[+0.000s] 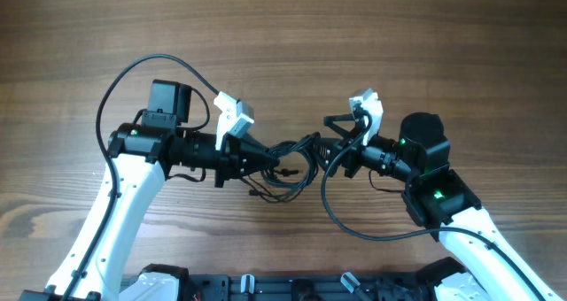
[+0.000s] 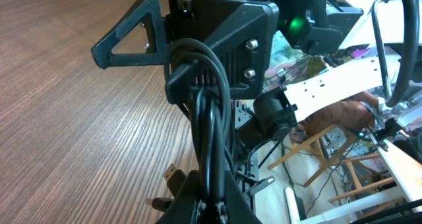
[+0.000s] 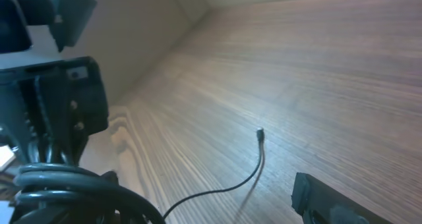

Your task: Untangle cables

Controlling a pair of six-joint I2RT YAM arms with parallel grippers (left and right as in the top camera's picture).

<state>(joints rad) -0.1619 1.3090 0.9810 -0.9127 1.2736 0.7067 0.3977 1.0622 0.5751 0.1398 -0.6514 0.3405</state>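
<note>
The left gripper (image 1: 266, 159) is held high over the table (image 1: 283, 35), and its fingers (image 2: 231, 204) pinch the cables (image 1: 297, 159). The cables hang in a tangled bundle between the two grippers, at the table's middle. One loose end with a plug (image 3: 260, 134) rests on the wood. The right gripper (image 1: 337, 146) has its fingers spread, with the cables coiled by one finger.

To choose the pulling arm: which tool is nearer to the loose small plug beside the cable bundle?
Left. The left tool is just above the plug in the overhead view; the right tool lies beyond the cables.
</note>
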